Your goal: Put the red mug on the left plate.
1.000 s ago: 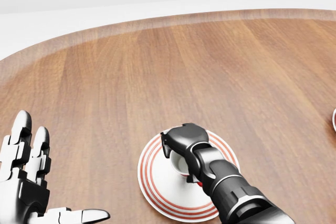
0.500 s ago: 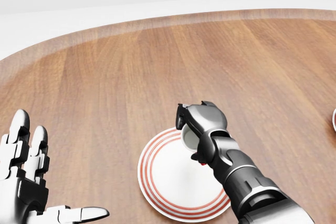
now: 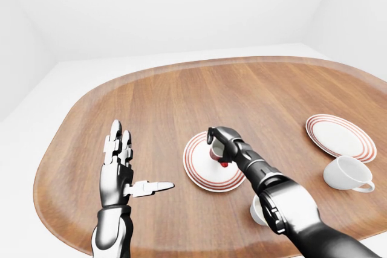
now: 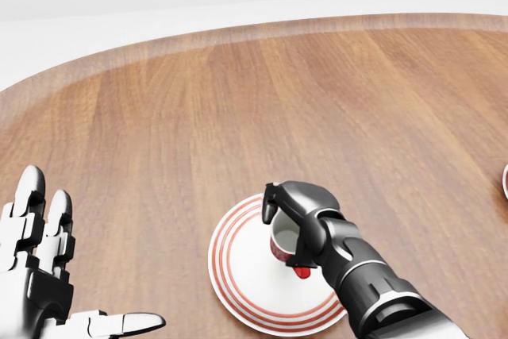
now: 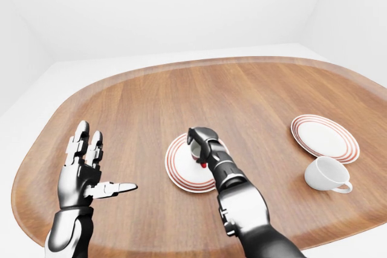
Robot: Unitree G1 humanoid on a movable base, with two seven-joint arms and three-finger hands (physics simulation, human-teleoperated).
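Now, change: my right hand is lower than half a second ago, back over the left plate.
Red mug: pinched by the fingers, just above the plate.
Left hand: spread, idle.
Meaning: I judge release is near.

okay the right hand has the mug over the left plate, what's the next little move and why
Probably lower it straight down, then let go. The right hand is closed round the red mug above the left plate, right of the plate's centre, and it isn't clear that the mug touches the plate yet.
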